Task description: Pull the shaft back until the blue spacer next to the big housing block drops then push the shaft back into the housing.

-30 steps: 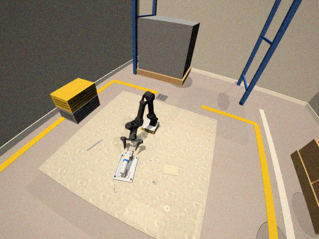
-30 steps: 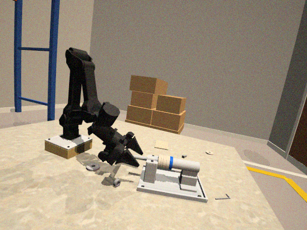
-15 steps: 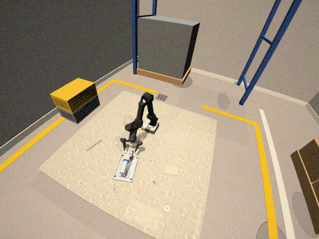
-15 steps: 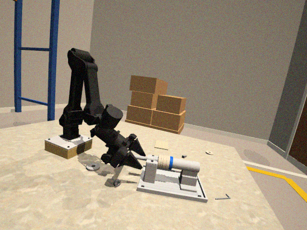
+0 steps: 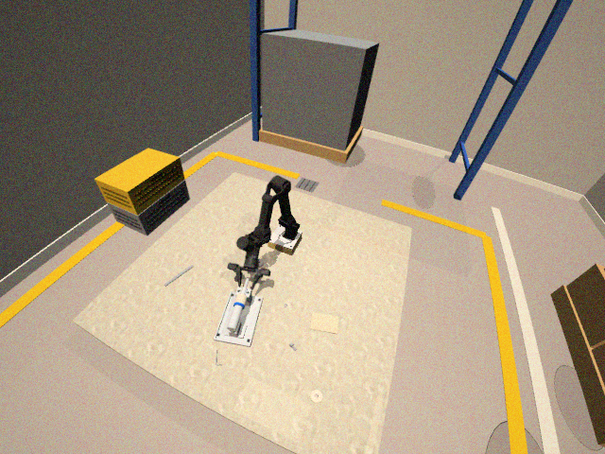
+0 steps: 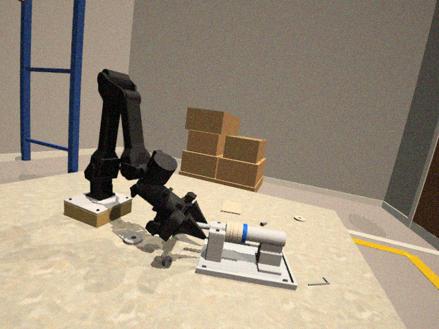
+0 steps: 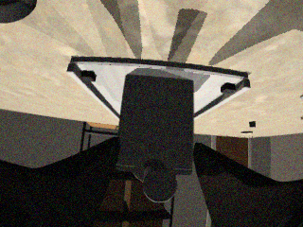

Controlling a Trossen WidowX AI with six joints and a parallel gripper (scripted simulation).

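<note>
The white base plate (image 5: 254, 320) (image 6: 241, 279) (image 7: 104, 82) carries an upright post (image 6: 214, 247) (image 7: 156, 109) and the grey housing (image 5: 234, 320) (image 6: 265, 236). Tan spacers (image 6: 233, 232) sit on the line between them. The blue spacer (image 5: 238, 305) (image 6: 245, 232) is last in that row, against the housing. The thin shaft (image 6: 202, 225) (image 7: 160, 186) sticks out of the post towards the arm. My gripper (image 5: 247, 287) (image 6: 205, 229) (image 7: 157, 146) is partly open. Its fingers stand on both sides of the shaft's outer end, with gaps showing in the wrist view.
A grey ring (image 6: 131, 242) and a small nut (image 6: 163, 262) lie near the arm. A rod (image 5: 179, 275), a hex key (image 5: 217, 358) (image 6: 319, 283), a small bolt (image 5: 292, 346) (image 6: 263, 223), a yellowish pad (image 5: 324, 323) (image 6: 230, 208) and a pale washer (image 5: 312, 396) lie around the plate.
</note>
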